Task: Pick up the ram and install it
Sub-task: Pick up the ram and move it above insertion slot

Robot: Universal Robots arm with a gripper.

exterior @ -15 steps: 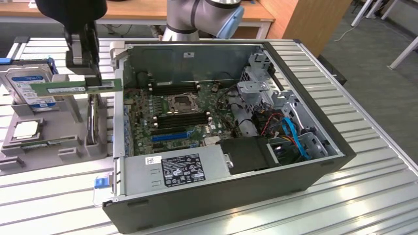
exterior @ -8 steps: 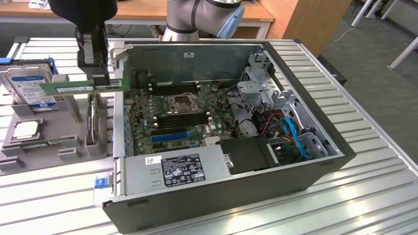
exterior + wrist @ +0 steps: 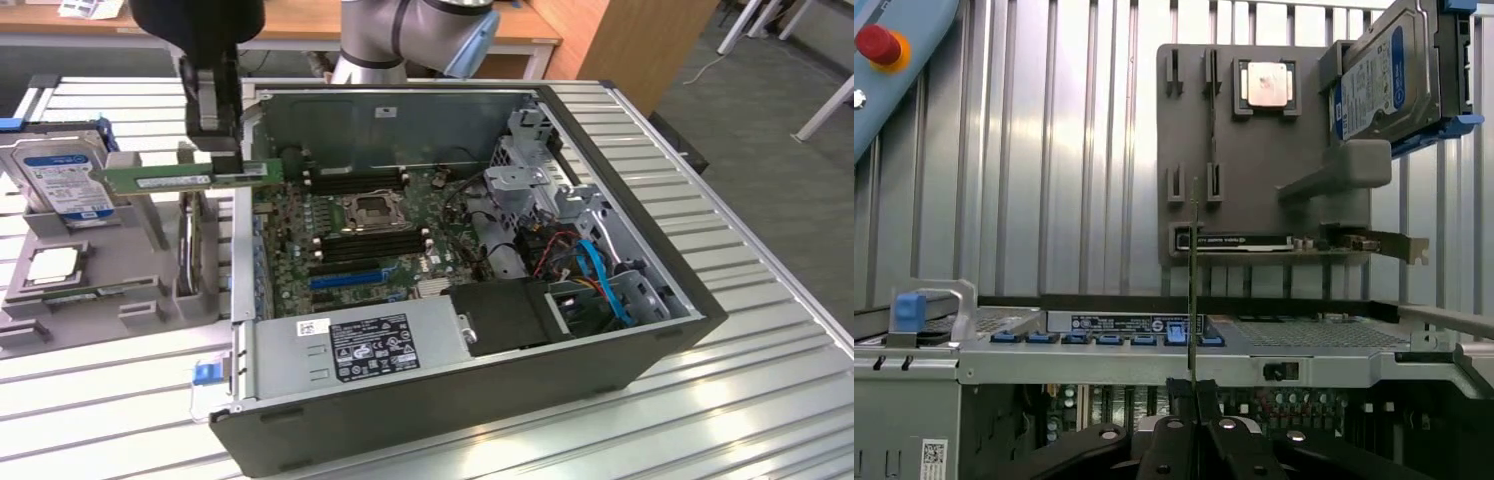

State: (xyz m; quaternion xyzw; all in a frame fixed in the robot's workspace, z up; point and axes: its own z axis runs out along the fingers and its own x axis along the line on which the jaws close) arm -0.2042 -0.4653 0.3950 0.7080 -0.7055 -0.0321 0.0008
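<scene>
Two rams (image 3: 174, 179), one hard drive (image 3: 60, 180) and one processor chip (image 3: 54, 264) show beside one open computer case (image 3: 641, 200). All sit on a ribbed metal desk (image 3: 747, 400), with wooden furniture behind. The end effector (image 3: 227, 165) is clamped on one ram, holding it level over the case's wall at the exterior view's left.

The tabletop (image 3: 781, 400) is a silver surface of long parallel ribbed slats, with bright glare on them in the lower right of the exterior view. 2 things lie directly on it. An open black computer case (image 3: 467, 405) rests on its side across the centre of the frame. A grey parts holder (image 3: 140, 220) sits just beside it, at the exterior view's left.
</scene>
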